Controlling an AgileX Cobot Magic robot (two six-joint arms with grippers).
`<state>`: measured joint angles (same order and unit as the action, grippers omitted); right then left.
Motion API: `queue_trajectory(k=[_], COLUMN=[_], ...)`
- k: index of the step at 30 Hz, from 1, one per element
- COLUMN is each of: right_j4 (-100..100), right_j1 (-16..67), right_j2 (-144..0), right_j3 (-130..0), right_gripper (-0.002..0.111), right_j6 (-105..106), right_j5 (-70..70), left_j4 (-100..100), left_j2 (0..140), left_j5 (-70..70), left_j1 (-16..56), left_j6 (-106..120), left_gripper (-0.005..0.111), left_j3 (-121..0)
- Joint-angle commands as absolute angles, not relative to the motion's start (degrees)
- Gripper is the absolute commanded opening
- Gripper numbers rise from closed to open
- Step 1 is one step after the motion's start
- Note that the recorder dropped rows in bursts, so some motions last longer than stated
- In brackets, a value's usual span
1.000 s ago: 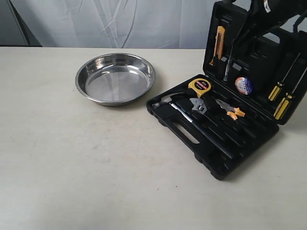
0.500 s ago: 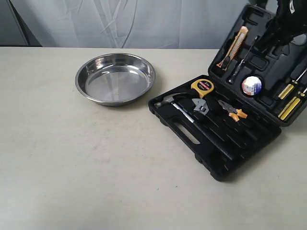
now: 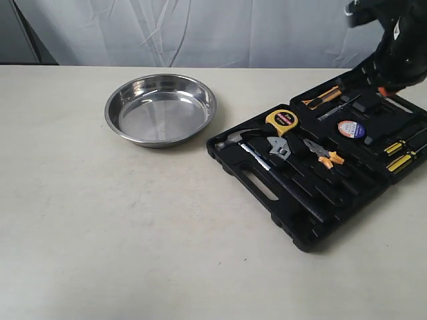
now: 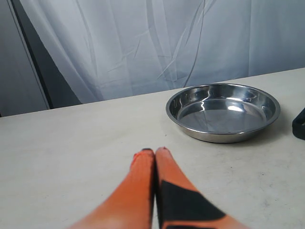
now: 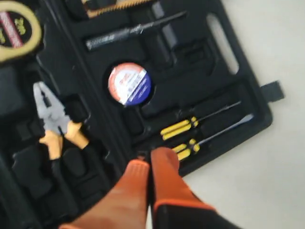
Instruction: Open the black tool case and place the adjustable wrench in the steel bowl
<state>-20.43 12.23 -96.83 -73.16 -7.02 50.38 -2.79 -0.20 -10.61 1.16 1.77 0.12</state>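
The black tool case [image 3: 288, 230] lies open on the right of the table, its lid [image 5: 200, 62] flat behind the base. The adjustable wrench [image 3: 277, 147], silver-headed with a black handle, sits in its recess in the base between hammer and pliers. The steel bowl [image 3: 160, 110] stands to the left of the case and holds nothing. My right gripper [image 5: 147, 160] is shut with nothing in it, above the lid's edge by the yellow screwdrivers; the exterior view shows it at the far right [image 3: 383, 90]. My left gripper [image 4: 153, 151] is shut over bare table, short of the bowl [image 4: 223, 112].
Base holds a hammer [image 3: 243, 143], yellow tape measure [image 3: 281, 120] and orange-handled pliers [image 5: 56, 121]. Lid holds a tape roll [image 5: 129, 84], two yellow screwdrivers [image 5: 181, 128] and a utility knife [image 3: 323, 97]. A white curtain hangs behind the table.
The case lid has swung from nearly upright down to flat on the table. The right arm has moved down with it.
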Motion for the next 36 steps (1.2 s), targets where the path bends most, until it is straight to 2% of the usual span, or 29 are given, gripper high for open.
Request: queue_trajectory(k=[1, 3, 7, 10, 14, 17, 22, 27, 32, 36], right_j4=[-5.7, 12.4, 32.8, 39.6, 39.7, 39.4, 26.1, 1.7, -26.7, -33.5], right_j1=[12.1, 12.1, 13.9, 16.2, 17.3, 17.3, 16.7, 13.4, 9.9, 9.7], right_j2=[-102.7, -105.7, -107.8, -107.8, -107.8, -107.8, -107.8, -107.8, -107.8, -107.8], right_j3=[-73.0, -73.0, -73.0, -73.0, -73.0, -73.0, -73.0, -73.0, -73.0, -73.0], right_gripper=[0.0, 0.0, 0.0, 0.0, 0.0, 0.0, -0.001, -0.001, -0.001, -0.001], right_j6=[3.6, 15.4, 32.8, 40.3, 40.4, 39.3, 26.2, 0.6, -23.8, -26.9], right_j5=[59.6, 63.1, 66.1, 53.2, 33.1, 23.1, 14.1, 16.5, 30.1, 45.9], left_j4=[-2.7, -2.7, -2.7, -2.7, -2.7, -2.7, -2.7, -2.7, -2.7, -2.7], left_j2=[0.0, 0.0, 0.0, 0.0, 0.0, 0.0, 0.0, 0.0, 0.0, 0.0], left_j5=[-10.3, -10.3, -10.3, -10.3, -10.3, -10.3, -10.3, -10.3, -10.3, -10.3], left_j1=[1.2, 1.2, 1.2, 1.2, 1.2, 1.2, 1.2, 1.2, 1.2, 1.2], left_j6=[1.7, 1.7, 1.7, 1.7, 1.7, 1.7, 1.7, 1.7, 1.7, 1.7], left_gripper=[0.0, 0.0, 0.0, 0.0, 0.0, 0.0, 0.0, 0.0, 0.0, 0.0], left_j3=[0.0, 0.0, 0.0, 0.0, 0.0, 0.0, 0.0, 0.0, 0.0, 0.0])
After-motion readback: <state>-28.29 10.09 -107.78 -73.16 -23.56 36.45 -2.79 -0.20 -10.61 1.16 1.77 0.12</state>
